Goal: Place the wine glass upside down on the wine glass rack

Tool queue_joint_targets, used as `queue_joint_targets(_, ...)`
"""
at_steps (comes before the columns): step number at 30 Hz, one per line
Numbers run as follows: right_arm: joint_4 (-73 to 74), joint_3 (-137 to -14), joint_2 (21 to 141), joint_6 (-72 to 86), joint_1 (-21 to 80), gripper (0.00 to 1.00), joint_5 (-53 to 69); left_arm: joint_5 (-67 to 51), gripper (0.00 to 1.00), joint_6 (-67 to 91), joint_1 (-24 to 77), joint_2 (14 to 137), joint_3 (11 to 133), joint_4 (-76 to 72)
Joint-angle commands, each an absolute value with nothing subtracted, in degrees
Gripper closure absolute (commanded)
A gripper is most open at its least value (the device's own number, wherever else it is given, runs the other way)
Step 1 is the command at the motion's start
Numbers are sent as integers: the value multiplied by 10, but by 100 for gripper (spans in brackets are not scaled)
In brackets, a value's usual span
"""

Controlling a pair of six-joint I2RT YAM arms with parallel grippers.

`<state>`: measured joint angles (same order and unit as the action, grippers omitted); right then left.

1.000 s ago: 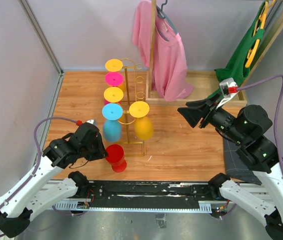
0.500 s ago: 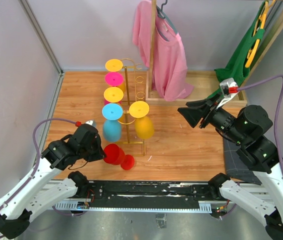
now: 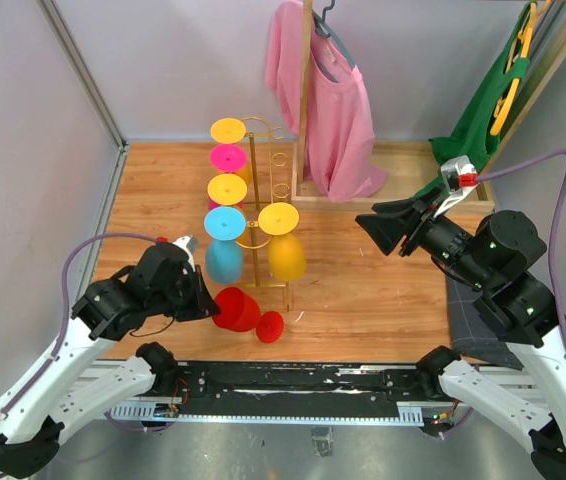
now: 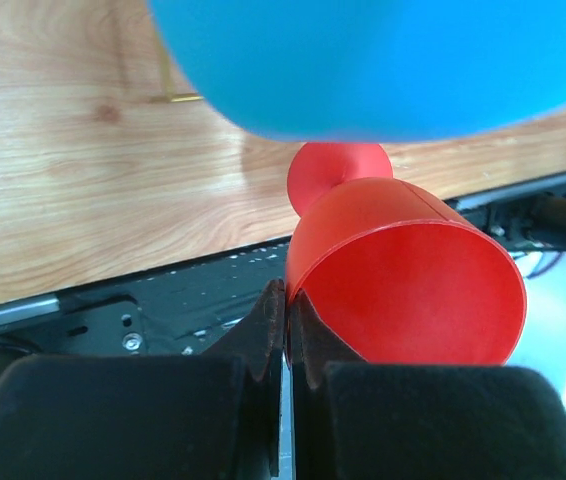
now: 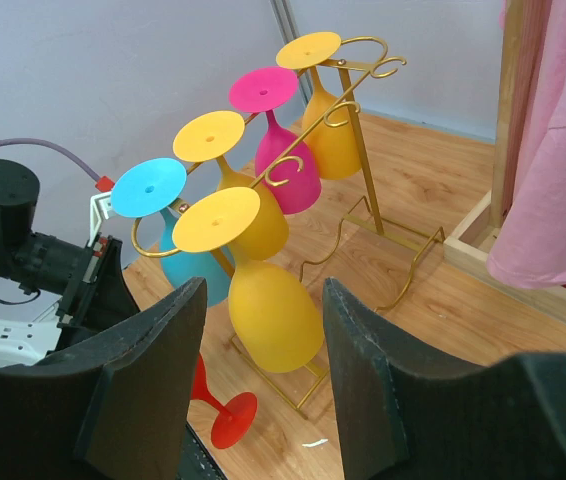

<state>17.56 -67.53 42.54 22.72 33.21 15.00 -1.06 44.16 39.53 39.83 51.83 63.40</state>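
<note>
Five wine glasses hang upside down on the gold wine glass rack (image 3: 254, 172). Two yellow ones, a pink one and a blue wine glass (image 3: 224, 262) are on its 9 o'clock side. One more yellow wine glass (image 3: 287, 257) is on its 3 o'clock side. The rack stands on the wooden surface (image 3: 363, 290).

The red wine glass (image 3: 235, 309) is not on the rack. It is at about 7 o'clock from the rack's base, close to the near edge of the surface. It is tipped on its side, with its round foot pointing to 4 o'clock and its open mouth facing 9 o'clock. I cannot tell if the foot touches the wood.

The left claw (image 3: 206, 303) is at the 9 o'clock side of the red wine glass. It is clenched on the rim of the cup, and the left wrist view shows the thin wall pinched between its two fingers. In that view the blue wine glass hangs just above the red one.

The right claw (image 3: 371, 230) hangs in the air at 3 o'clock from the rack, well apart from it. Its two fingers are partly open and hold nothing.
</note>
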Motion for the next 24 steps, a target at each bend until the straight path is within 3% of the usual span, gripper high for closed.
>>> queue_joint_targets(1, 156, -678, 425, 231, 325, 48, 147, -92, 100, 413, 399, 387, 561, 605)
queue_joint_targets(10, 156, -686, 433, 229, 325, 48, 149, -194, 100, 457, 399, 378, 642, 515)
queue_joint_targets(18, 156, -688, 437, 229, 325, 48, 150, -118, 100, 481, 399, 382, 728, 504)
queue_joint_targets(24, 156, -691, 440, 228, 325, 48, 151, -108, 100, 506, 399, 376, 711, 377)
